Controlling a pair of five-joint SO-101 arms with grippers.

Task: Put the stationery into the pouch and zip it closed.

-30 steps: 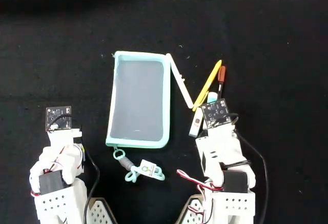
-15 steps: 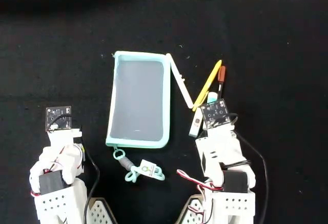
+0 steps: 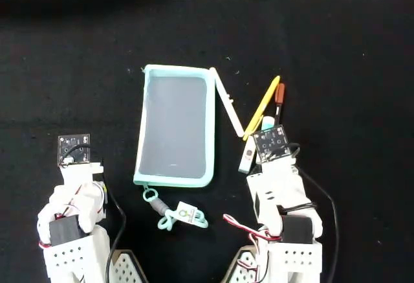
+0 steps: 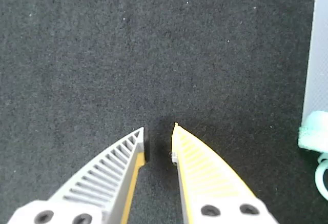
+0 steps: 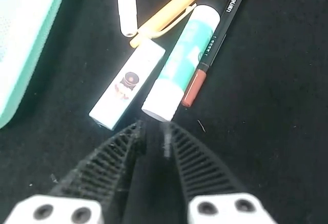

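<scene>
Jaws barely parted, empty, on left gripper (image 4: pixel 159 127) and right gripper (image 5: pixel 152 125); nothing packed yet, so I'd widen right onto the glue stick (image 5: pixel 179 62) beside the pouch (image 3: pixel 174 127).

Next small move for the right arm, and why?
Probably open the right gripper wider and ease it forward onto the glue stick. The stick's white end lies just ahead of the fingertips, the jaws are barely parted, too narrow for it, and the stick lies on the table outside the pouch.
</scene>
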